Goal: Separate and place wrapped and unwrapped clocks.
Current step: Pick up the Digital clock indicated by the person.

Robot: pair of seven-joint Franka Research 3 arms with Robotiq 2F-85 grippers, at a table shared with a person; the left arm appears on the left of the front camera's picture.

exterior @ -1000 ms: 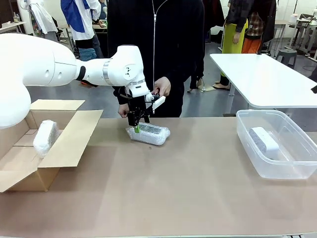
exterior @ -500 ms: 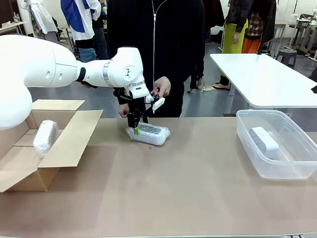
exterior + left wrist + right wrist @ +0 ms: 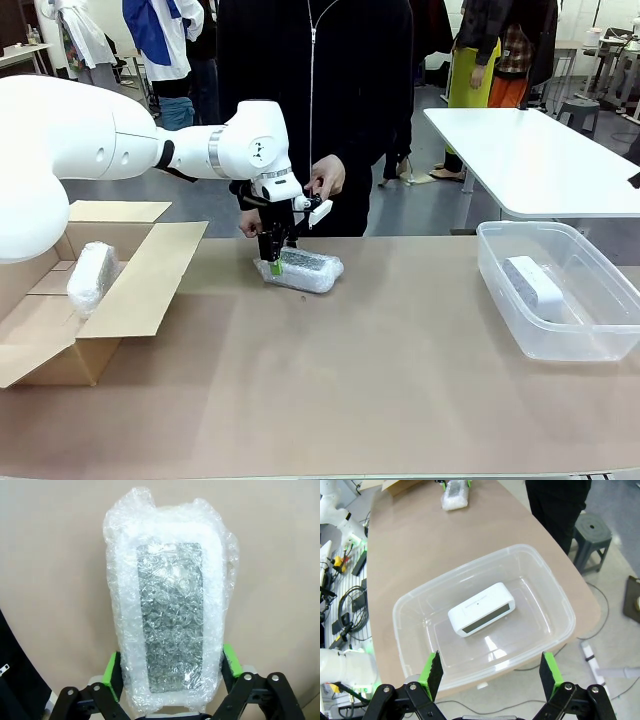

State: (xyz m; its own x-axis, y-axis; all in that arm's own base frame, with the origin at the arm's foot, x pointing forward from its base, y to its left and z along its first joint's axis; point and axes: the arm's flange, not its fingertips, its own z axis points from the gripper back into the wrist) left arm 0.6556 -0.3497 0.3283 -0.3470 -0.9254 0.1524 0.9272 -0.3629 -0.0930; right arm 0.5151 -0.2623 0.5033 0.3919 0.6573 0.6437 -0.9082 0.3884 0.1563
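Observation:
A wrapped clock (image 3: 305, 270) in crinkly bubble wrap lies on the brown table in front of the person. My left gripper (image 3: 275, 262) is down over its left end. In the left wrist view the wrapped clock (image 3: 170, 625) sits between the green pads (image 3: 112, 676), which stand at its two sides with the jaws wide apart. A second wrapped clock (image 3: 92, 277) rests in the cardboard box (image 3: 150, 270). The bare white unwrapped clock (image 3: 481, 609) lies in the clear plastic bin (image 3: 485, 555), and my right gripper (image 3: 490, 672) hangs open above it.
The person stands at the far edge, one hand (image 3: 328, 175) just behind my left gripper. The open box flap reaches toward the table's middle. The bin (image 3: 500, 280) sits at the right edge. A white table (image 3: 540, 160) stands behind it.
My left gripper has sunk a little lower onto the wrapped clock, its fingers now down along the clock's sides. The clock and the right arm have not moved.

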